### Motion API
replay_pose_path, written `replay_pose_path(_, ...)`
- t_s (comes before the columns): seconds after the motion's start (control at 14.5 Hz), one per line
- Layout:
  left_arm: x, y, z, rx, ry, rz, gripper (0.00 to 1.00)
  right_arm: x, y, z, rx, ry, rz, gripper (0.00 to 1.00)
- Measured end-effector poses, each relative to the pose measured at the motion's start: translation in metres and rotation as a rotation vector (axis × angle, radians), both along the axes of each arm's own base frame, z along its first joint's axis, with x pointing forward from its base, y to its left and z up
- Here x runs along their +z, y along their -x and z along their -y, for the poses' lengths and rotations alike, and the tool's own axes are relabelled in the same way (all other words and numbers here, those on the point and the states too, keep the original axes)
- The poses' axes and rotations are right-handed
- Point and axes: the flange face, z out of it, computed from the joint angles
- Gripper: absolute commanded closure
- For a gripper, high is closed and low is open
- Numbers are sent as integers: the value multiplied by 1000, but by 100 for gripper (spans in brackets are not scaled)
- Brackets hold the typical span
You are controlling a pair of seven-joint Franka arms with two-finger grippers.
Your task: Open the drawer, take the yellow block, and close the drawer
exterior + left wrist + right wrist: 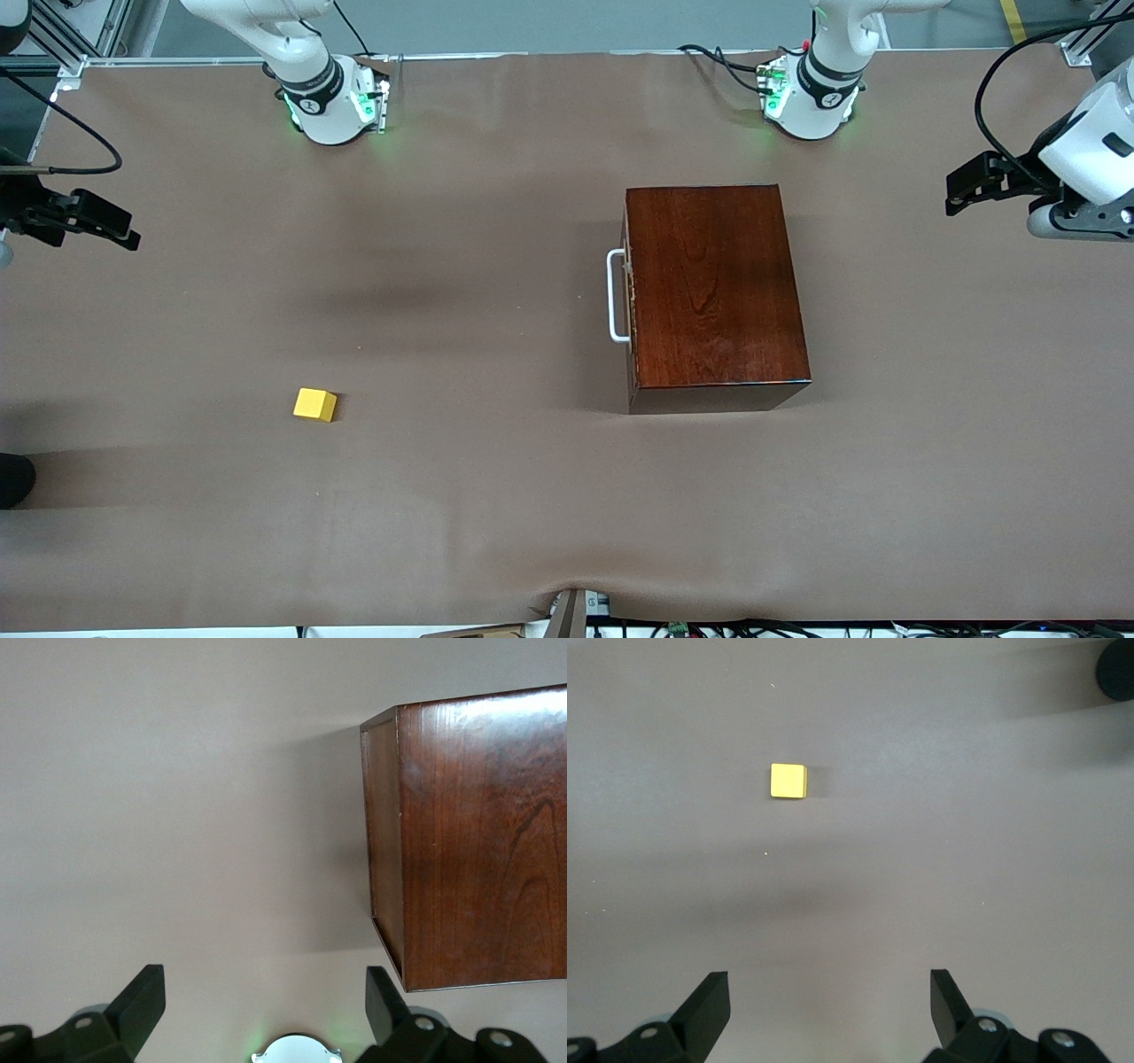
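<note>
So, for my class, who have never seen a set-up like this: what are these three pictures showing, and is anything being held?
Two white robot arms stand at a brown table. One picture looks down from across the table; the other two come from cameras on the wrists. On the table sit a glossy dark reddish-brown wooden box, its drawer shut, white U-shaped handle facing the right arm's end, and a small yellow cube lying out there. The left gripper and right gripper wait open at the table's ends, holding nothing.
</note>
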Motion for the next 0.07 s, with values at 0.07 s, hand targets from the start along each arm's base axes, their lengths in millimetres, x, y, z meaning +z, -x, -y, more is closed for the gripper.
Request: replay_pose_path(0.07,0,0,0,0,3,0,0,0,0,0,0,0,0,0)
